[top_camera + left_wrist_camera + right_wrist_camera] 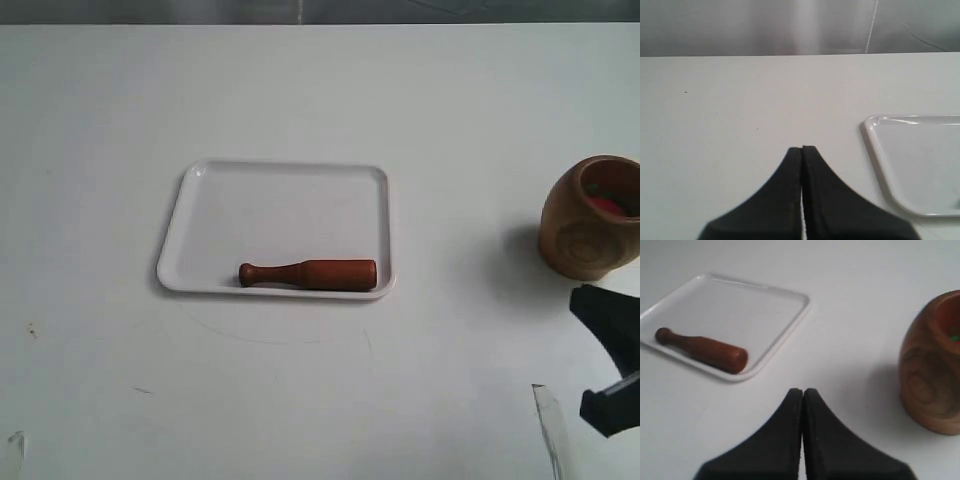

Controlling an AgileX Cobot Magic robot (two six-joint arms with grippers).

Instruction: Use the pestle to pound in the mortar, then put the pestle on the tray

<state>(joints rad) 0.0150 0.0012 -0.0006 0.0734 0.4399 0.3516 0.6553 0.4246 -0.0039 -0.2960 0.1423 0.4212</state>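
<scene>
The dark reddish-brown pestle [308, 274] [702, 350] lies flat along the near rim of the white tray [275, 180] [785, 325] [880, 165], knob end to the left. The light-brown wooden mortar [590, 222] [932, 375] stands upright at the right edge of the table, reddish inside. My right gripper [803, 390] [600, 340] is shut and empty, just in front of the mortar at the right edge. My left gripper [802, 148] is shut and empty over bare table beside a corner of the tray; it does not show in the exterior view.
The white table [300, 90] runs wide all round the tray. A thin clear strip [550, 425] lies near the front right. A grey wall [765, 25] stands behind the table's far edge.
</scene>
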